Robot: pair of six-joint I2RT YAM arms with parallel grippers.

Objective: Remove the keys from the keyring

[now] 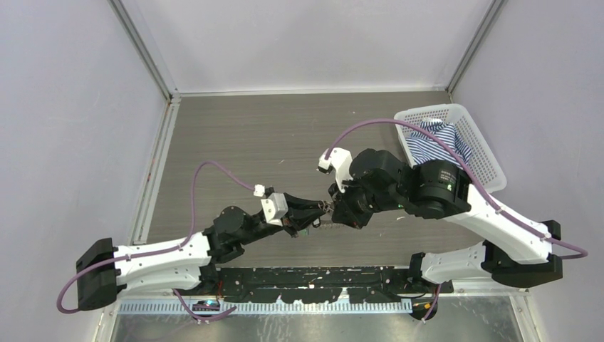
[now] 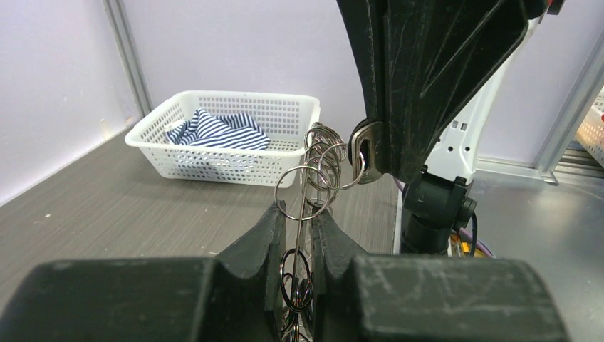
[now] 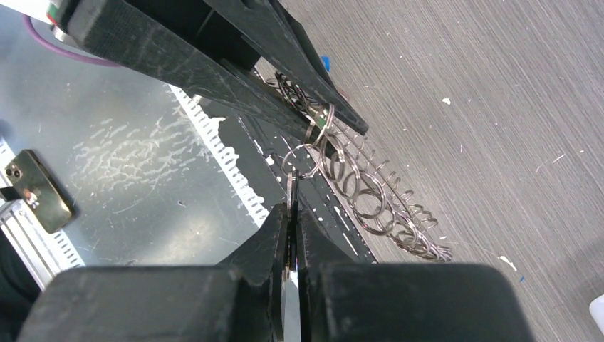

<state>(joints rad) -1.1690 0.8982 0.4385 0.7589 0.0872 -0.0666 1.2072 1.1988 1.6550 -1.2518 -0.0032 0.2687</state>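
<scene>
The keyring (image 2: 313, 178) is a silvery chain of small split rings held up off the table between the two arms. My left gripper (image 2: 298, 214) is shut on it, rings standing between its fingers. Seen from the right wrist, the ring coil (image 3: 370, 203) sags from the left gripper (image 3: 320, 125) well above the tabletop. My right gripper (image 3: 293, 206) is shut on a silver key (image 3: 291, 189), seen edge-on, hooked to the ring. In the left wrist view that key's head (image 2: 365, 153) shows under the right fingers. From above, the left gripper (image 1: 320, 209) and right gripper (image 1: 336, 208) meet tip to tip.
A white mesh basket (image 1: 484, 153) holding a blue-striped cloth (image 1: 434, 142) stands at the back right; the basket (image 2: 214, 167) shows in the left wrist view too. A phone (image 3: 37, 191) lies on the metal ledge near the arm bases. Walls enclose the table.
</scene>
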